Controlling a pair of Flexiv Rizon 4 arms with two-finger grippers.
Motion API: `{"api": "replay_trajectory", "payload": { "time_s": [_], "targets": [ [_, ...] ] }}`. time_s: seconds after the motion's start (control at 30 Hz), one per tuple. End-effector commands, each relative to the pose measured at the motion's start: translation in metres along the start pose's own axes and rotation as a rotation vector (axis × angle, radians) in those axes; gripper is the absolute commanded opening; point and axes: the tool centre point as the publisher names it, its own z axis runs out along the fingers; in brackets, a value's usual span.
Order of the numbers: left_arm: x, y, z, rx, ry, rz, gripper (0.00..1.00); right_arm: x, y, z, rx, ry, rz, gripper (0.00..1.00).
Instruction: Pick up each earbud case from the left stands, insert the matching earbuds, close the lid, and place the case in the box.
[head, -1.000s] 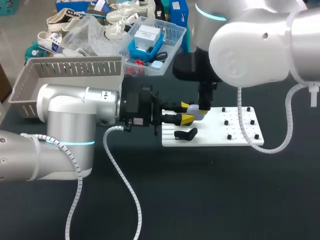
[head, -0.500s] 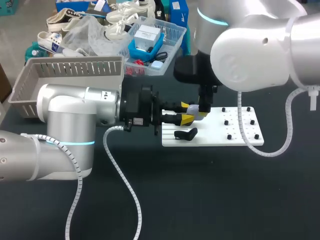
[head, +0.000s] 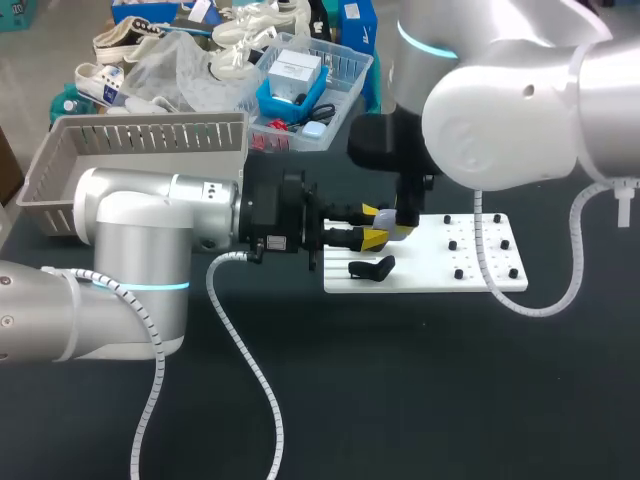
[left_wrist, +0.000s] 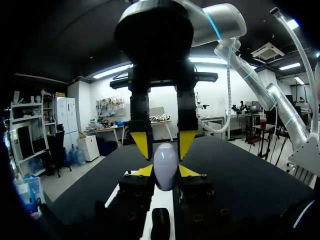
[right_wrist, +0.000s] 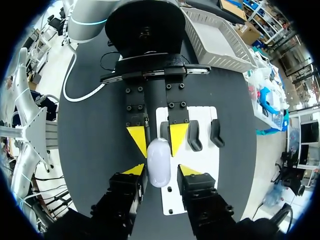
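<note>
The smooth white egg-shaped earbud case (left_wrist: 165, 162) was off its stand and in the air, above the left end of the flat white peg board (head: 430, 275), which lay near the middle of the dark tabletop (head: 400, 380). The left gripper (left_wrist: 165, 171) reached in level and pinched the case from both sides, yellow tips pressed to its shell. The right gripper (right_wrist: 161, 171) hung straight down over it, its fingers set narrowly about the case's other end. One looked to be against the shell, and a sliver of gap showed at the other, so I judged it not yet clamped. The lid looked closed, and no earbuds could be made out.

The chief danger was the case itself. A rounded, glossy shell held only by narrow tips could squirt out if the right gripper closed off-centre or pushed sideways, and it would drop onto the board or the curved black stand (head: 372, 267) below. With four fingertips crowded around so small a thing, a slight misalignment could also knock yellow tip against yellow tip. Prying at the lid with too much force might twist the case in the left gripper's grasp. The grey slatted plastic basket (head: 140, 135) at the far left corner of the tabletop was well apart.
</note>
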Motion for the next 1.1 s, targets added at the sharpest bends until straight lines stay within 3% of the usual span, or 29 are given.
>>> {"api": "replay_trajectory", "payload": {
  "time_s": [0.03,0.1,0.3,0.33,0.37,0.4,0.43,1.0,1.03,1.07,1.1],
  "targets": [
    [-0.0001,-0.0010,0.0005,-0.006,0.001,0.001,0.00,-0.0011,-0.0016,0.0019,-0.002,-0.002,-0.002,0.23],
    [-0.0001,-0.0010,0.0005,-0.006,0.001,0.001,0.00,-0.0013,-0.0019,0.0027,-0.003,-0.002,-0.002,0.01],
    [-0.0001,-0.0010,0.0005,-0.006,0.001,0.001,0.00,-0.0014,-0.0017,0.0031,-0.001,-0.007,-0.002,0.00],
    [-0.0001,-0.0010,0.0005,-0.006,0.001,0.001,0.12,-0.0015,-0.0013,0.0027,-0.001,-0.008,-0.003,0.00],
    [-0.0001,-0.0010,0.0005,-0.006,0.001,0.001,0.42,-0.0014,-0.0009,0.0024,0.000,-0.009,-0.002,0.00],
    [0.0000,-0.0006,0.0002,-0.014,0.007,0.004,0.96,-0.0012,-0.0007,0.0020,0.001,-0.009,-0.001,0.00],
    [0.0002,0.0001,-0.0003,-0.014,0.006,0.002,1.00,-0.0006,-0.0005,0.0017,0.001,-0.009,0.000,0.00],
    [-0.0023,-0.0007,0.0031,0.017,-0.017,0.002,1.00,-0.0003,0.0051,-0.0045,0.012,-0.025,-0.005,0.00],
    [-0.0026,-0.0010,0.0032,0.015,-0.016,0.004,0.49,-0.0011,0.0056,-0.0042,0.012,-0.025,-0.008,0.00],
    [-0.0027,-0.0012,0.0031,0.010,-0.013,0.006,0.37,-0.0018,0.0061,-0.0039,0.012,-0.025,-0.009,0.00],
    [-0.0027,-0.0013,0.0033,0.001,-0.009,0.007,0.38,-0.0021,0.0062,-0.0038,0.012,-0.025,-0.010,0.00]
  ]
}}
